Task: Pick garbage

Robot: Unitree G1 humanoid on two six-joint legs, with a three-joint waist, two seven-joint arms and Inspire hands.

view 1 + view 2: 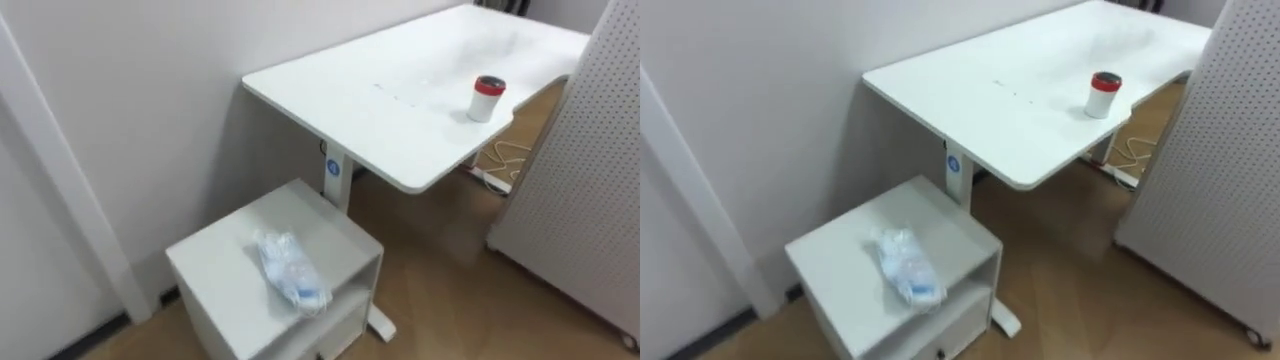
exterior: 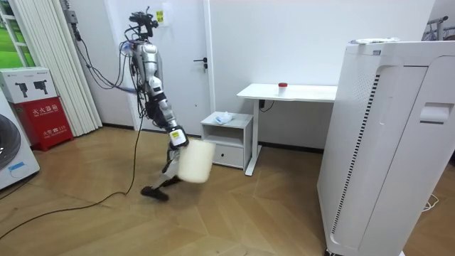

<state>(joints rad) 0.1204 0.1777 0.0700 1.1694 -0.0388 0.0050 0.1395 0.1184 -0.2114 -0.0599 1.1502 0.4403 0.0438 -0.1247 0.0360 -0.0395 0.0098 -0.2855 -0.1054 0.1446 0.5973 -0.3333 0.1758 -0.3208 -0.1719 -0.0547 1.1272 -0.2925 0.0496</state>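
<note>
The crumpled clear plastic bag (image 1: 290, 268) lies on the small white cabinet (image 1: 215, 275). It looks light, springy and slick, best gripped across its middle. The right hand (image 2: 177, 136) carries a white bin (image 2: 195, 161); its fingers are closed on it.

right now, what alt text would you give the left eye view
A crumpled piece of clear plastic lies on top of a small white cabinet against the wall. Behind it stands a white desk with a small red-topped container near its edge, and a perforated white panel rises at the right.
</note>
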